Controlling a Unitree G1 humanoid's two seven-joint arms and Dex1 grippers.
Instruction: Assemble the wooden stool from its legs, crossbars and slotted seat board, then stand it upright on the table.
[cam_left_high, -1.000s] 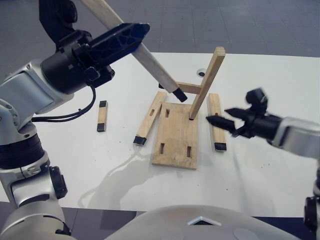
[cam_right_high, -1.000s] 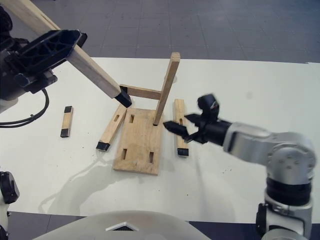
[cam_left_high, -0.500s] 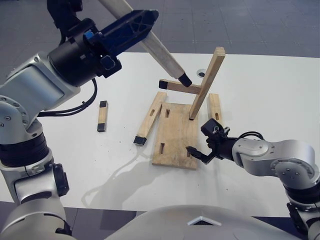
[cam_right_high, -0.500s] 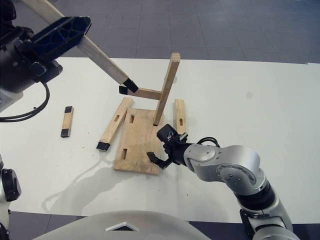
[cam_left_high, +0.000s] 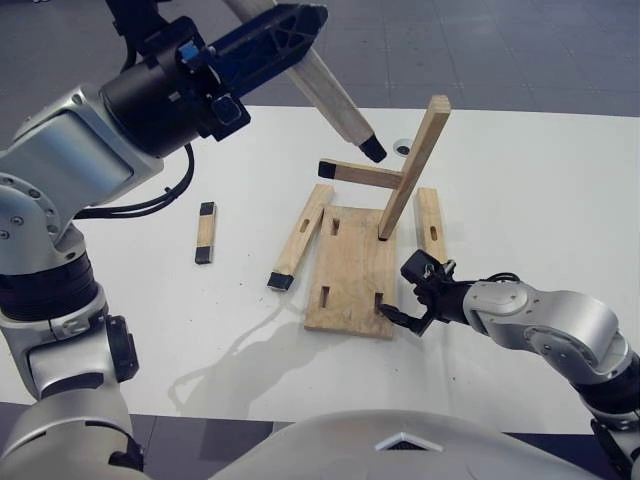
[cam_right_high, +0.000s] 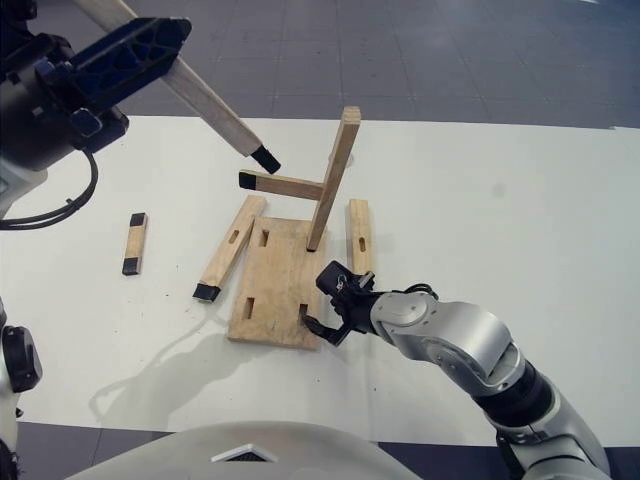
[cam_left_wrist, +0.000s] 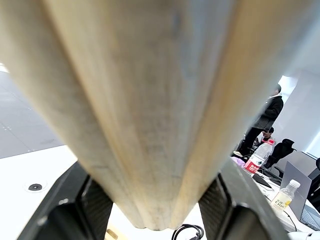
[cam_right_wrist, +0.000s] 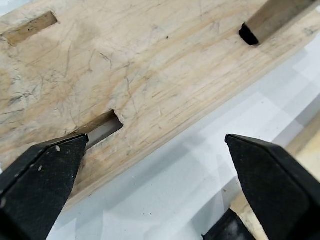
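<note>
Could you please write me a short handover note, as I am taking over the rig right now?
Left gripper: shut on held leg, aloft, black tip near the fitted crossbar.
Right gripper: fingers open, astride the seat board's near right edge.
Done: standing leg in the far right slot, fitted crossbar jutting from it.
To do: fit the held leg, left flat leg, right flat leg beside the board, and short crossbar farther left; then stand the stool upright.

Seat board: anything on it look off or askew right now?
Yes. The one leg standing in the far right slot of the seat board appears to lean toward the robot's right rather than stand square. The crossbar plugged into it juts out to the left, its black-capped end unsupported.
</note>
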